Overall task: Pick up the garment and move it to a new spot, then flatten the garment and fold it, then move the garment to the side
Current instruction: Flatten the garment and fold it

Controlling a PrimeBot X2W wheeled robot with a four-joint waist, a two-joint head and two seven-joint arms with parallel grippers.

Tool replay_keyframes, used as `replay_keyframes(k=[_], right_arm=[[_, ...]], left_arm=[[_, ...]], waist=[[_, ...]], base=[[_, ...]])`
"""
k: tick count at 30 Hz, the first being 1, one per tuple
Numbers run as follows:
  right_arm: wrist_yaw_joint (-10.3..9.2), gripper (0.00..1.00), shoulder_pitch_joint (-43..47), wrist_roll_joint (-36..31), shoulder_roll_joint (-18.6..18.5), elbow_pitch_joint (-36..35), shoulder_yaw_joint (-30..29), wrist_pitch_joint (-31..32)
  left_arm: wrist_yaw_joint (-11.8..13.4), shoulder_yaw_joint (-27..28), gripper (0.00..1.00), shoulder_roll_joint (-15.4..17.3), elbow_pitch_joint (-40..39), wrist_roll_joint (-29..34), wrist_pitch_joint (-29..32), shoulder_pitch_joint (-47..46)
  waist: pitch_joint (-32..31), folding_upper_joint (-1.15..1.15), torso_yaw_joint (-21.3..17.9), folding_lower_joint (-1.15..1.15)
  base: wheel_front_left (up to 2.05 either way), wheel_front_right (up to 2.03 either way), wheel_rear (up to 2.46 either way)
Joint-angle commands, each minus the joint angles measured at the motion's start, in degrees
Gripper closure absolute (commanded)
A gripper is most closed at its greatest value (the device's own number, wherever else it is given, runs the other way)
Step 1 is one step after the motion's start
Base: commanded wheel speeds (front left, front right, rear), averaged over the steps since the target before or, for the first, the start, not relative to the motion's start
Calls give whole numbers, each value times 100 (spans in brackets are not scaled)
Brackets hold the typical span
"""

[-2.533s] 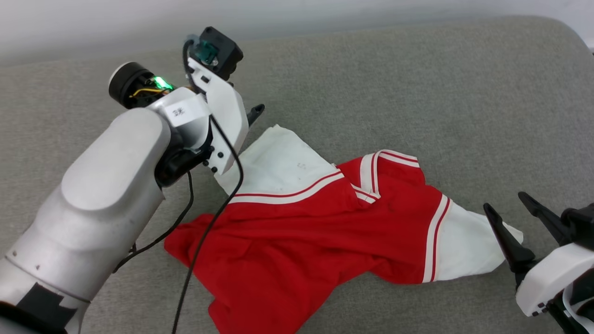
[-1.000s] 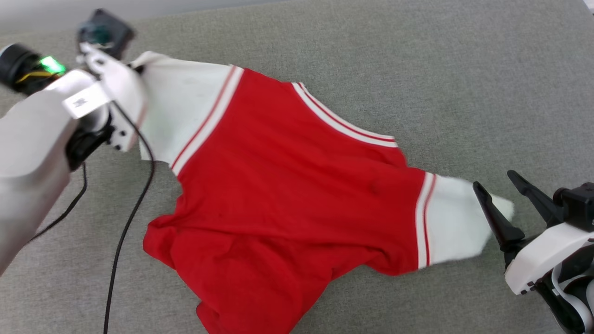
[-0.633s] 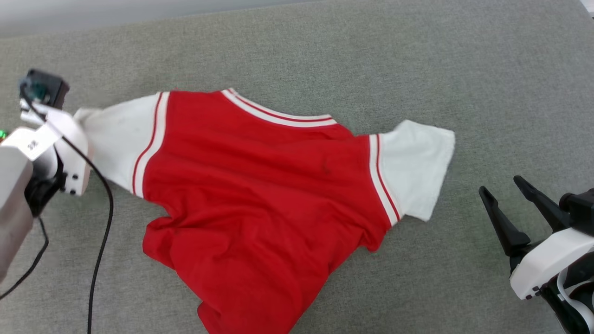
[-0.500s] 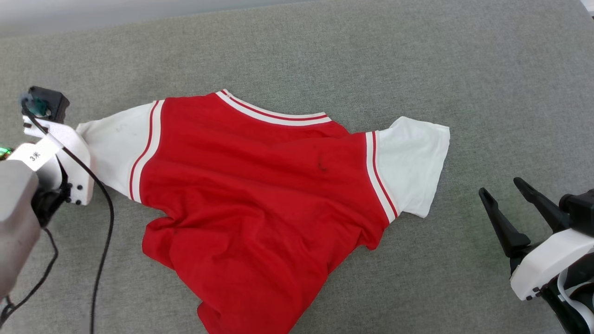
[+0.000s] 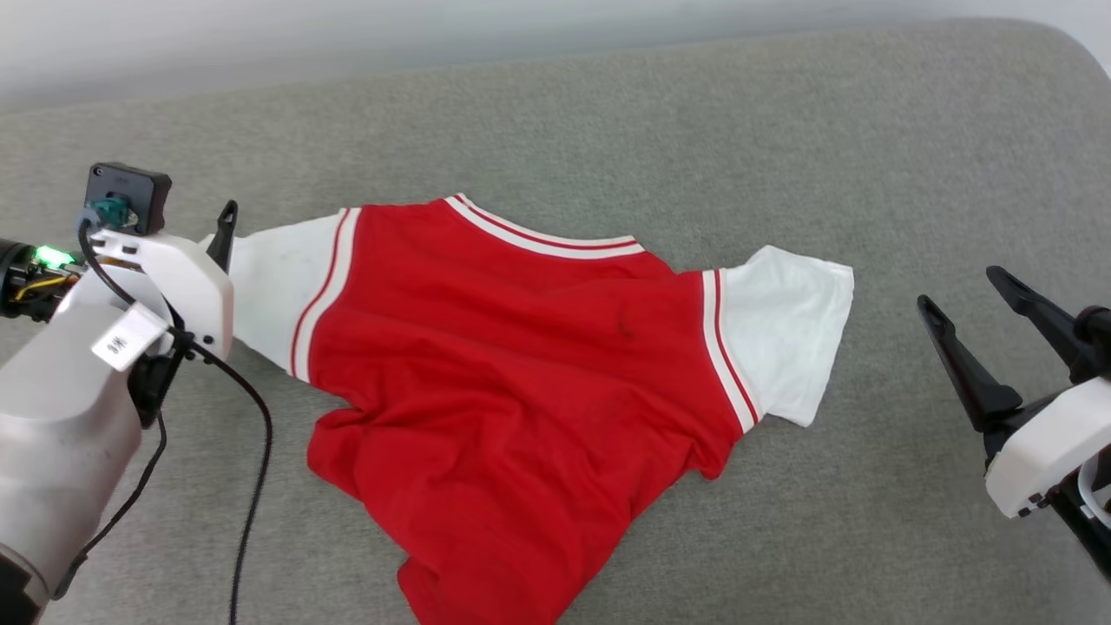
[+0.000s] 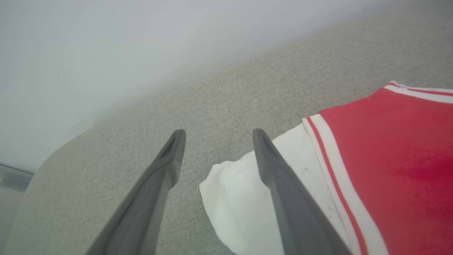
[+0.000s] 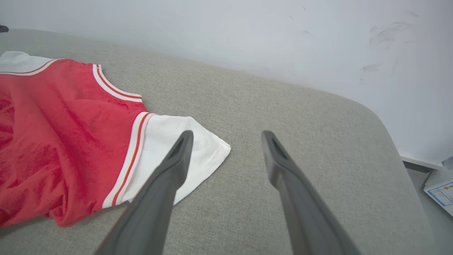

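The garment (image 5: 521, 365) is a red T-shirt with white sleeves, lying spread but wrinkled on the grey cushion, collar toward the back and hem bunched near the front edge. In the left wrist view my left gripper (image 6: 218, 132) is open just above the tip of the white left sleeve (image 6: 240, 202), gripping nothing. One of its dark fingers (image 5: 227, 227) pokes out beside that sleeve in the head view. My right gripper (image 5: 959, 286) stands open at the right, a little clear of the other white sleeve (image 5: 785, 334). The right wrist view shows the same right gripper (image 7: 227, 132) open, with the garment (image 7: 53, 134) to its left.
The grey fabric cushion (image 5: 694, 130) runs wide behind and to the right of the shirt, ending at a pale wall (image 7: 247, 32). A black cable (image 5: 252, 451) hangs from my left arm over the cushion. A white box (image 7: 440, 187) sits past the cushion's rounded right edge.
My left gripper dragged the shirt leftward by its white sleeve, spreading it out, and has now opened and let the sleeve go. The right gripper stayed open; the camera shifted slightly.
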Motion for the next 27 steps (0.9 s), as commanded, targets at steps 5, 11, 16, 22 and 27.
replay_keyframes(k=[5,11,16,22,27], right_arm=[[-7,0,-237,134,-485,-193,471,415],[-7,0,-525,551,-1202,-394,1409,1306],[-7,0,-877,1139,-1734,-324,2261,2229],[-7,0,-1340,1543,-1983,51,3040,2815],[-7,0,-1678,1803,-1874,646,3562,2945]], left_arm=[[605,406,0,61,-727,308,-267,334],[1516,1435,0,404,-2567,1059,-263,1298],[2149,2167,0,502,-3916,1668,-264,2325],[2690,2872,0,369,-5023,2348,-265,3359],[2834,3252,0,126,-5456,2736,-265,3979]], waist=[[-329,0,291,0],[-449,0,523,0],[-484,0,712,0],[-443,0,966,0],[-361,0,1133,0]], base=[[0,0,0],[0,0,0],[0,0,0],[0,0,0],[0,0,0]])
